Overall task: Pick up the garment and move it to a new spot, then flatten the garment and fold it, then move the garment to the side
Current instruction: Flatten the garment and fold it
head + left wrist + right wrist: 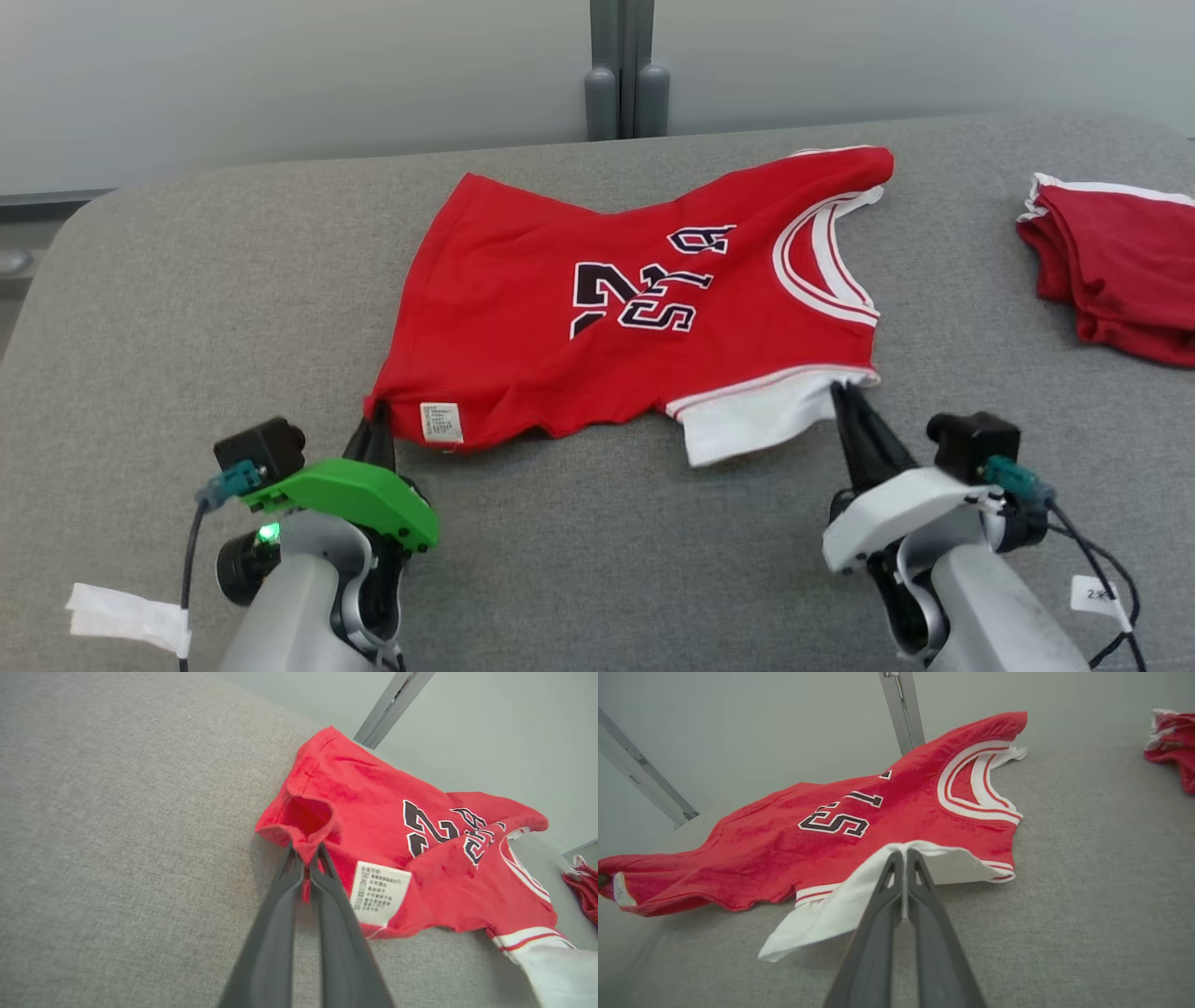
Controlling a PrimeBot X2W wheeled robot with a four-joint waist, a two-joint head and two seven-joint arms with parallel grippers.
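Note:
The garment (560, 336) is a red sleeveless jersey with white trim and dark lettering, spread sideways on the grey cloth table (187, 308). My left gripper (376, 415) is shut on its near-left hem corner, beside the white care label (441, 422). In the left wrist view the left gripper (306, 854) pinches a bunched fold of the garment (420, 858). My right gripper (845, 390) is shut on the white edge at the near-right armhole. In the right wrist view the right gripper (901, 853) pinches the white fabric of the garment (831, 830).
A second red garment with white trim (1116, 266) lies bunched at the table's right edge, also in the right wrist view as a red heap (1171, 742). A grey post (627, 70) stands behind the table. Bare table cloth stretches left and near.

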